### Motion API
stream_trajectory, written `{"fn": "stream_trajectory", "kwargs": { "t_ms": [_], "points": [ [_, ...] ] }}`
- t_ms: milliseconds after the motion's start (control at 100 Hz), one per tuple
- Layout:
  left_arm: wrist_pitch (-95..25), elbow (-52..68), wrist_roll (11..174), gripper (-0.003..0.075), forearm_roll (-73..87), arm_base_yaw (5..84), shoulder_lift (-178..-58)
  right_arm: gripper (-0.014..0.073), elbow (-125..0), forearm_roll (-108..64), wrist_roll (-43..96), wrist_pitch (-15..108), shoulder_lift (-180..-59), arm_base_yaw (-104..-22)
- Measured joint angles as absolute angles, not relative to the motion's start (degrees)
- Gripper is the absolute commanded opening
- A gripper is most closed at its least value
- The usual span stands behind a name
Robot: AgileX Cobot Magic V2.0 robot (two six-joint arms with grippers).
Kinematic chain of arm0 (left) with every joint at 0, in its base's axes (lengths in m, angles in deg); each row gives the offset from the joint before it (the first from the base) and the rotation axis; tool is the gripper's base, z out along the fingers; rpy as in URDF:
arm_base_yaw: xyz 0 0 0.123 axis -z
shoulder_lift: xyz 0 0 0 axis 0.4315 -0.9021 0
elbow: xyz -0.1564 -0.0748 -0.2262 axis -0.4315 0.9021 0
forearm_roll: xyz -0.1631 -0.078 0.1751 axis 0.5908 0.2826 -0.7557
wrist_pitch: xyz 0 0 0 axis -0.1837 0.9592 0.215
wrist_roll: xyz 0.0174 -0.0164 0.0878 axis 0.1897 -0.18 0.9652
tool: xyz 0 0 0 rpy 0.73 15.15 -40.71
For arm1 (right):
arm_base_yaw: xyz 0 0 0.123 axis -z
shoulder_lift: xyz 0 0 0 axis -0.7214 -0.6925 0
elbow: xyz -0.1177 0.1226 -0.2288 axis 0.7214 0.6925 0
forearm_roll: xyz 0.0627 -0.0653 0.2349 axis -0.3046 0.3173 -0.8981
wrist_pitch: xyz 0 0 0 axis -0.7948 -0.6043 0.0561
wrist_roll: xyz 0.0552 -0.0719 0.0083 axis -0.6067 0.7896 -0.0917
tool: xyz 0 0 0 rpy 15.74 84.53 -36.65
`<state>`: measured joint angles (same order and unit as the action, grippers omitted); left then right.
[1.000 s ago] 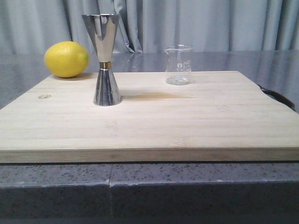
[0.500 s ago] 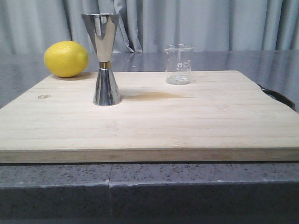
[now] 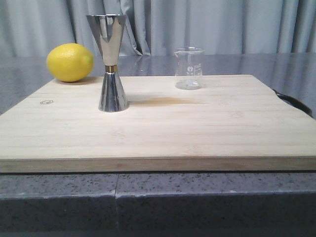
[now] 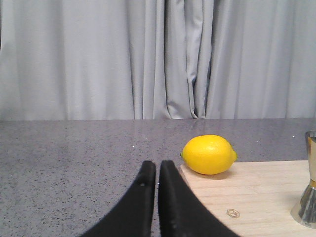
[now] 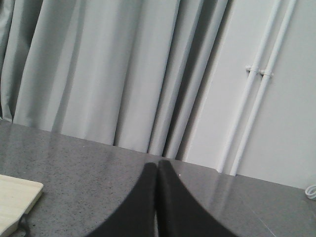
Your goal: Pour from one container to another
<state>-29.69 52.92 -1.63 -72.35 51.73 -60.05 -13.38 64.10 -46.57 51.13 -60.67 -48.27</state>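
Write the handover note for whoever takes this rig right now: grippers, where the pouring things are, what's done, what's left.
Left gripper: shut, empty, low over the counter beside the board's lemon corner.
Right gripper: shut, empty, off the board's right end.
Glass beaker: upright near the board's far edge, right of centre.
Steel jigger: upright on the board's left half, apart from the beaker.
Done: nothing; neither vessel is touched.
Left: grasp the beaker, carry it over the jigger, pour.

Left hand closed above grey counter, lemon on board
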Motion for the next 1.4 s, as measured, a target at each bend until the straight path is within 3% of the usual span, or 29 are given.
{"fn": "stream_trajectory", "kwargs": {
  "t_ms": [700,910,1040,1400],
  "points": [
    [-29.4,53.0,-1.3,-0.0019,-67.5,51.7,-60.1,-0.0073,-13.4,64.1,-46.6,51.4,-60.7,-48.3],
    [-25.8,54.3,23.0,-0.0019,-45.0,51.3,-60.1,-0.0073,-13.4,64.1,-46.6,51.4,-60.7,-48.3],
    [-30.0,57.0,37.5,-0.0019,-34.3,48.2,-60.1,-0.0073,-13.4,64.1,-46.6,51.4,-60.7,-48.3],
    [-39.6,64.8,41.8,-0.0018,-27.3,35.1,-60.1,-0.0073,-13.4,64.1,-46.6,51.4,-60.7,-48.3]
  ]
}}
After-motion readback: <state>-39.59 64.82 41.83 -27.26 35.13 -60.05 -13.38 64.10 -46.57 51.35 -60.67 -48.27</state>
